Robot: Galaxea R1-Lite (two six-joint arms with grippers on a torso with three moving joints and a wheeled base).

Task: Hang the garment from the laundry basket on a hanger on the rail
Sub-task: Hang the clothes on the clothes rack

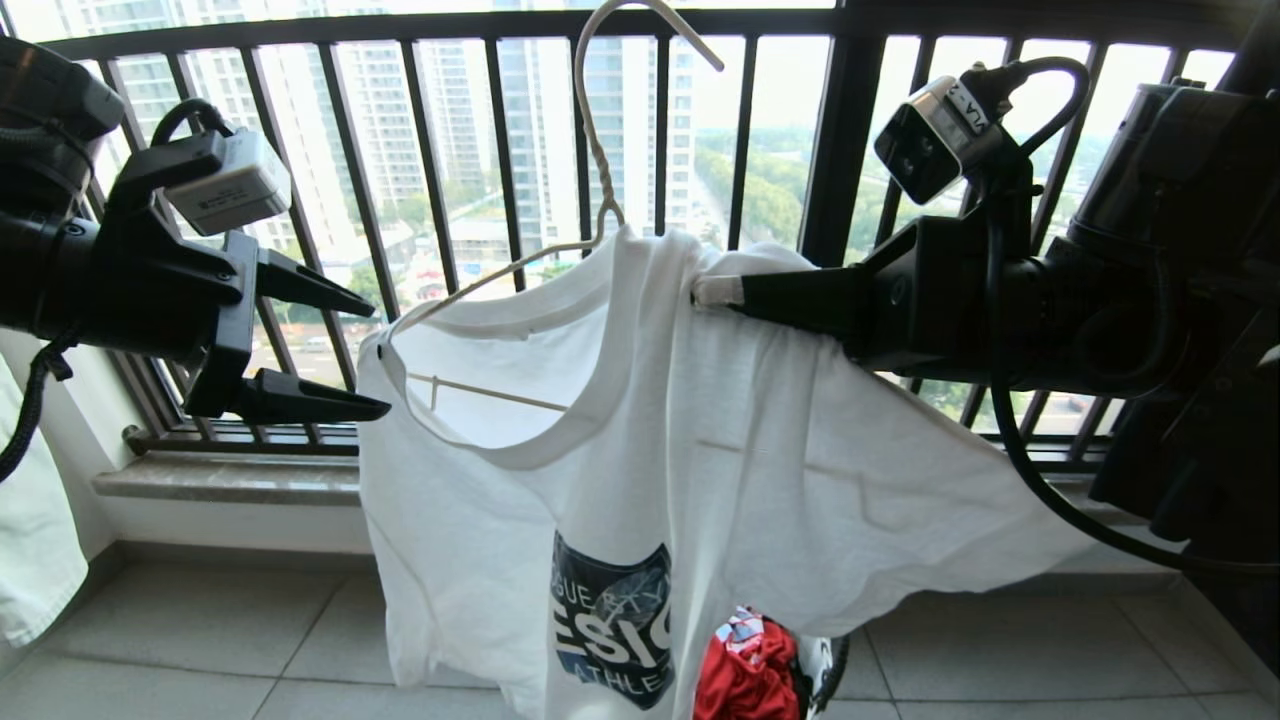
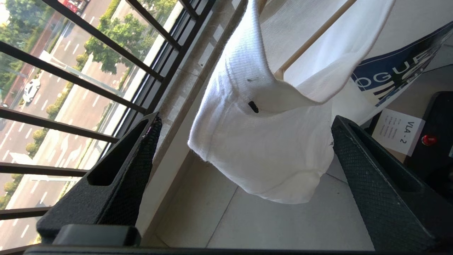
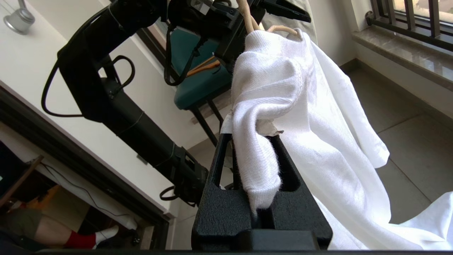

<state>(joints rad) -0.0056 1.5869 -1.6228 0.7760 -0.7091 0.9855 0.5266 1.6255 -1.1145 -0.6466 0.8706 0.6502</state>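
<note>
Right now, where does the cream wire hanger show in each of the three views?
Head view: hanger at top centre, its hook above the T-shirt collar.
Left wrist view: only a thin straight bar inside the neck opening.
Right wrist view: its neck at the top, above the bunched cloth.
Shared landmark: the black railing.

The left gripper (image 1: 340, 350) reaches in tilted downward from the left with its two fingers (image 1: 310, 285) spread wide and holding nothing, while the right gripper (image 1: 715, 291) reaches in from the right, its jaws clamped tight, both arms raised to about the same height.
</note>
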